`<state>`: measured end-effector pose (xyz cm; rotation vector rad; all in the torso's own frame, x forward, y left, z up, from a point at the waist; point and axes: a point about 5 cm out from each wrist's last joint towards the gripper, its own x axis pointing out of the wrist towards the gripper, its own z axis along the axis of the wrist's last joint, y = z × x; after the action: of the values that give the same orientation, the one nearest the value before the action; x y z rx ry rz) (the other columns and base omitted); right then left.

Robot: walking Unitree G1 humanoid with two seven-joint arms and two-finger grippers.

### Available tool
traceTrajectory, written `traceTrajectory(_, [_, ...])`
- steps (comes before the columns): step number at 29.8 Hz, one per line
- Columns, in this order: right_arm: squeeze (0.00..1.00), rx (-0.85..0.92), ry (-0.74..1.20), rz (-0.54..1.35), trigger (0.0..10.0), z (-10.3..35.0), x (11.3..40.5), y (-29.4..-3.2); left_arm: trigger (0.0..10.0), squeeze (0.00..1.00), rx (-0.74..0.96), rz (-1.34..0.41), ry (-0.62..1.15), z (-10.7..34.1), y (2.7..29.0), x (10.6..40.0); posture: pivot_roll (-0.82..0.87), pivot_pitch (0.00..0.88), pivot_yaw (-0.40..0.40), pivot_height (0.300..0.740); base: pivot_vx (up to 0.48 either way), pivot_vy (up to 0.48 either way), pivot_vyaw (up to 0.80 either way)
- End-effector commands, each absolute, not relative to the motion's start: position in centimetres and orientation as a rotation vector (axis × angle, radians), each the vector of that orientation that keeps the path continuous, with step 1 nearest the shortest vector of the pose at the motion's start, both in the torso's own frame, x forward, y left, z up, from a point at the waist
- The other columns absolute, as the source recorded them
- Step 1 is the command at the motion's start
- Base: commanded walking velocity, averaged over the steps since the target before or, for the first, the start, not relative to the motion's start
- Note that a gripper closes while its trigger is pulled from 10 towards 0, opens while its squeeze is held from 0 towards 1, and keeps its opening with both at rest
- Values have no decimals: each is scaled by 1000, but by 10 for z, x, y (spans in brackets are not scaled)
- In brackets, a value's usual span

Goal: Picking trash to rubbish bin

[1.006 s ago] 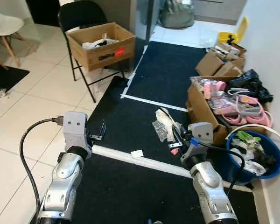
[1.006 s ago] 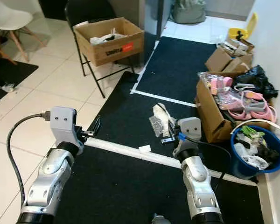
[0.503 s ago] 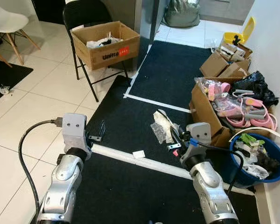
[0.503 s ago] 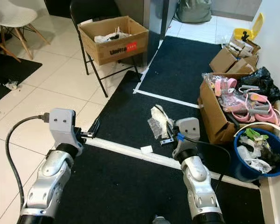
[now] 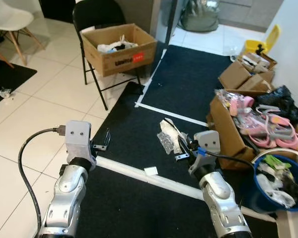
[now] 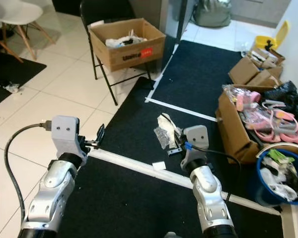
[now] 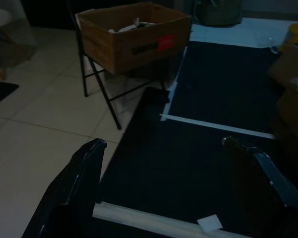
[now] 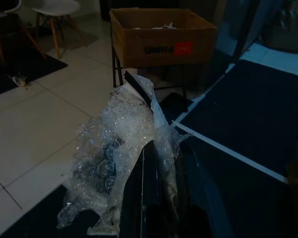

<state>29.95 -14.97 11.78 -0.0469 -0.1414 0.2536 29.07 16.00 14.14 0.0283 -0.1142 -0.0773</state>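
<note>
A crumpled piece of clear bubble wrap (image 8: pixel 120 148) hangs from my right gripper (image 8: pixel 156 168), which is shut on it; its black fingers (image 5: pixel 183 145) hold it just above the black mat. The wrap (image 5: pixel 167 137) shows ahead of my right wrist in the eye views. A blue rubbish bin (image 5: pixel 256 196), full of mixed trash, stands on the floor to the far right by the wall. My left gripper (image 7: pixel 163 144) is open and holds nothing, held out over the mat's left edge (image 5: pixel 105 140). A small white paper scrap (image 5: pixel 150 170) lies on the mat between the arms.
A white strip (image 5: pixel 134 171) crosses the black mat in front of me. A cardboard box (image 5: pixel 120 47) rests on a black folding chair at the back. An open box of pink items (image 5: pixel 231 126) and more boxes (image 5: pixel 241 74) line the right wall. Tiled floor lies left.
The camera has shifted, so the bin sits further right and lower in the picture. Both arms keep their pose, and the right gripper still holds the bubble wrap.
</note>
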Motion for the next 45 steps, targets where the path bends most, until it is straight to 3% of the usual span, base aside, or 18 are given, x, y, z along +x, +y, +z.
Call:
traceTrajectory(1, [0, -41, -106, 232, 10000, 111, 298, -156, 10000, 0, 34, -84, -107, 140, 158, 290, 38, 153, -3, 740, 330, 0, 0])
traceTrajectory(6, [0, -30, -102, 235, 10000, 110, 299, -154, 10000, 0, 39, -89, -107, 140, 158, 290, 37, 153, -2, 740, 326, 0, -180])
traceTrajectory(22, [0, -28, -92, 231, 10000, 108, 300, -154, 10000, 0, 48, -97, -102, 139, 158, 289, 40, 154, -1, 740, 318, 0, -750])
traceTrajectory(45, [0, -24, -93, 283, 10000, 107, 301, -145, 10000, 0, 57, -81, -101, 140, 165, 290, 49, 146, -3, 740, 312, 0, 0])
